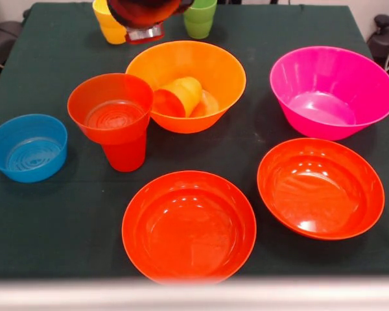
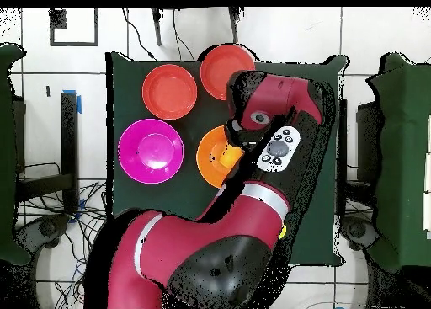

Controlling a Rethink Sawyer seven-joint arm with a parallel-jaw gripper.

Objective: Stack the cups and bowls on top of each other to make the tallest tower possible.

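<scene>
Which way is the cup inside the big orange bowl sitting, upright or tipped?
Tipped. The yellow cup lies on its side inside the orange bowl, leaning against the bowl's inner wall.

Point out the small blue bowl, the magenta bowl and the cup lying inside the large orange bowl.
small blue bowl [image 1: 27,147]: front view, inner floor.
magenta bowl [image 1: 330,91]: front view, inner wall.
yellow cup [image 1: 178,97]: front view, its side.

Glossy, smooth plastic bowls [image 1: 188,223] sit on a matt, seemingly cloth-covered table [image 1: 45,220].
</scene>
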